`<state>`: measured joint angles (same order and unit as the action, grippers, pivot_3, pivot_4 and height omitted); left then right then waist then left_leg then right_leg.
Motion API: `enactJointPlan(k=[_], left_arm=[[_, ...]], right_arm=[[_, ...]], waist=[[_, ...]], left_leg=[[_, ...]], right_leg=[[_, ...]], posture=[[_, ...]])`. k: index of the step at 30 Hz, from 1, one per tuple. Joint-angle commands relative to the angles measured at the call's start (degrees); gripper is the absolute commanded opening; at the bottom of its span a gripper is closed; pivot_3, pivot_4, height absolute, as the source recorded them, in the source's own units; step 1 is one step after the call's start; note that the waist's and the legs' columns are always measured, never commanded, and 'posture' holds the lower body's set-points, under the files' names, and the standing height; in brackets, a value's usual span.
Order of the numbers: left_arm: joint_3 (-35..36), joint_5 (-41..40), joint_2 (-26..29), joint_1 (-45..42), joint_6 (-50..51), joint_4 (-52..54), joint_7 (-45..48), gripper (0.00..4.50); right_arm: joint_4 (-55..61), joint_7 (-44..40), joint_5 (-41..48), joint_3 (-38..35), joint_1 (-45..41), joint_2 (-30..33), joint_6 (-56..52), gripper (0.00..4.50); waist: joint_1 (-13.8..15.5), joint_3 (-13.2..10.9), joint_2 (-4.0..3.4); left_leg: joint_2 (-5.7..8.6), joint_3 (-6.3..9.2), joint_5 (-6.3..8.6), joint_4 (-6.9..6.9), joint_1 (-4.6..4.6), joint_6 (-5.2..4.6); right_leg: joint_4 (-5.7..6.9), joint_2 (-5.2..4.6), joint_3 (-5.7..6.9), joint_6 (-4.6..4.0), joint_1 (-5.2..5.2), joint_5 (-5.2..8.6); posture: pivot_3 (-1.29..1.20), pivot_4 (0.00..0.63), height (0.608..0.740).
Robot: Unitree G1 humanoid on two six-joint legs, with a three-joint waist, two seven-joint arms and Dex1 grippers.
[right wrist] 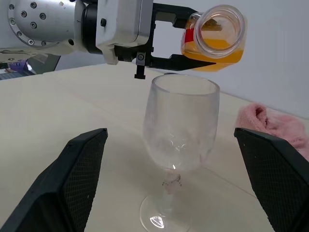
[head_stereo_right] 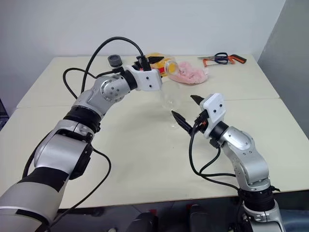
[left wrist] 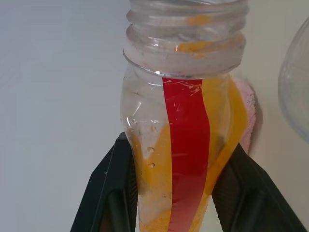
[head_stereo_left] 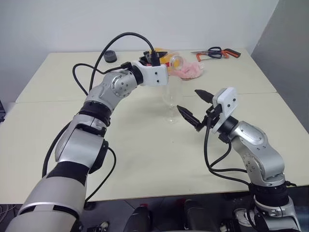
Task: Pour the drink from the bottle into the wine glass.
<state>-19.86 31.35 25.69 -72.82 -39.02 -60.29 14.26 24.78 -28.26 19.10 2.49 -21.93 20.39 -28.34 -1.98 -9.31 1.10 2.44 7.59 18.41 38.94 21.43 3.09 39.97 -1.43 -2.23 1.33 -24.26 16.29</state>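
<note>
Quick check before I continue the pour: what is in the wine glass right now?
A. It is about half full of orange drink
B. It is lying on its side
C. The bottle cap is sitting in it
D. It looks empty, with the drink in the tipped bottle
D: the wine glass stands upright and clear, while the orange drink sits in the uncapped bottle tipped above its rim in the left hand.

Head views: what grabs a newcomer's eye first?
The left tool, shut on the uncapped bottle, which is tipped nearly level just above the rim of the wine glass at mid-table. The orange drink pools along the bottle's lower side; the glass looks empty. The right tool waits open, its fingers either side of the glass without touching.
</note>
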Motion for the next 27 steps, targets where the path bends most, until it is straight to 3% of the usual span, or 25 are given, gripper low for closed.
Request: enactJointPlan(k=[1, 27], left_arm=[[0.18, 0.31, 1.03, -2.86, -1.2, 0.75, -1.9, 1.64], [-2.37, 5.46, 3.55, -4.64, -3.35, -1.07, -6.73, 1.64]], right_arm=[[1.92, 0.02, 0.69, -0.91, -0.78, 0.52, -0.07, 4.5], [0.76, -0.71, 0.69, -1.36, -1.1, 0.84, 1.08, 4.5]], waist=[[0.0, 0.0, 0.0], [-0.02, 0.0, 0.0]], left_leg=[[0.0, 0.0, 0.0, 0.0, 0.0, 0.0], [0.0, -0.01, 0.0, 0.01, 0.0, 0.0]], right_leg=[[0.0, 0.0, 0.0, 0.0, 0.0, 0.0], [0.02, 0.0, 0.0, 0.0, -0.01, 0.0]], posture=[[0.0, 0.15, 0.74], [0.0, 0.15, 0.74]])
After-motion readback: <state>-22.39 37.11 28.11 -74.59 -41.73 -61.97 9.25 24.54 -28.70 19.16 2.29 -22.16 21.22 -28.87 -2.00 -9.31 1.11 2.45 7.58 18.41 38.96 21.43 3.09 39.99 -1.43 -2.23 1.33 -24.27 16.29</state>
